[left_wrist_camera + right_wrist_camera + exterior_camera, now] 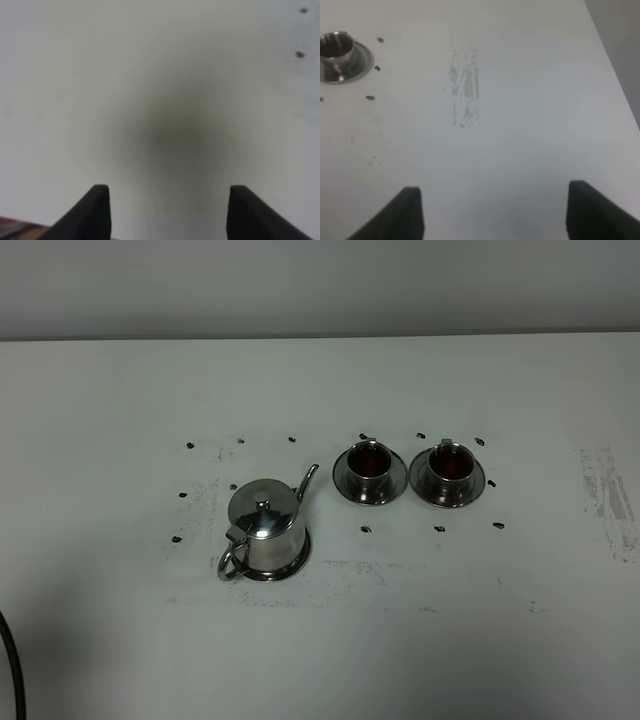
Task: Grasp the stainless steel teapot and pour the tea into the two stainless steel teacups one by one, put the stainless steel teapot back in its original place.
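One teapot [264, 527] on the table — two filled teacups [370, 463].

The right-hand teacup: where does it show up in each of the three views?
Exterior high: the right-hand teacup sits right of centre on its saucer, tea inside.
Left wrist: not in it; only bare table and two black marks.
Right wrist: one cup on a saucer at the picture's edge, probably this one.
Shared landmark: the scuffed patch.
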Controlling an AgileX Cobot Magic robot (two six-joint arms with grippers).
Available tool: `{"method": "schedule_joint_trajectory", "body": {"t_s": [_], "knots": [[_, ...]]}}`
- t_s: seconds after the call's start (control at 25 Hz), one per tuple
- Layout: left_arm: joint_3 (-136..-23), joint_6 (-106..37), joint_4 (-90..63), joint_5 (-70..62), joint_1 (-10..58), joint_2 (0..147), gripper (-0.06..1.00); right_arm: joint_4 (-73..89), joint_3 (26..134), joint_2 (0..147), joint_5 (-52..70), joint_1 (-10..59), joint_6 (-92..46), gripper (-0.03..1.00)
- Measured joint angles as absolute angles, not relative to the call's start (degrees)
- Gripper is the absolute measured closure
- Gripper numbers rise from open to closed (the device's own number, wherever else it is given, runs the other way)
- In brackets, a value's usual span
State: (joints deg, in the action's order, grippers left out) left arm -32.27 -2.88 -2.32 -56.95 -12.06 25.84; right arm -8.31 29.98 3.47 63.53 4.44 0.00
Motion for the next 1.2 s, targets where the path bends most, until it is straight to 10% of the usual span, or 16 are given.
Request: {"method": "schedule_joint_trajectory", "body": {"t_s": [1.2], "knots": [[-26.09, -5.83, -6.57, -60.84, -7.60, 6.82, 0.47, -8.31, 29.98, 3.47, 63.53, 4.44, 0.00, 0.38]]}}
